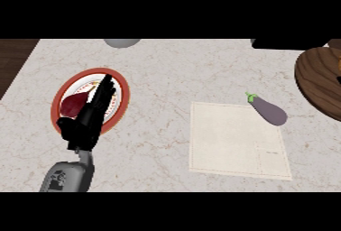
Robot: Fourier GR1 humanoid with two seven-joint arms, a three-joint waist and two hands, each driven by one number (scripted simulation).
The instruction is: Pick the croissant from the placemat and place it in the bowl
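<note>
Pale marble counter (166, 72) fills the view, with dark wood floor showing past its left edge. Near the left edge of the counter stands a plate (125, 97) with a red rim and a white middle. My left hand (83, 124) is above this plate. It comes in from the near edge on the grey forearm (66, 176), and its fingers (103, 88) are stretched out straight toward the far edge, not curled round anything, so the hand is open and holds nothing that I can see. On the plate, just beside the hand on its left side, lies a dark red thing (72, 103); I cannot tell what it is.

The placemat (233, 140) is a pale square cloth lying flat in the right half of the counter, well apart from the plate. At its far right corner lies a purple eggplant (269, 112) with a green stem, partly on the cloth.

At the right edge a round wooden thing (323, 79) is cut off by the view. At the far edge a grey round thing (122, 43) is also cut off, perhaps a bowl, and a black shape (286, 43) sits in the far right corner.
</note>
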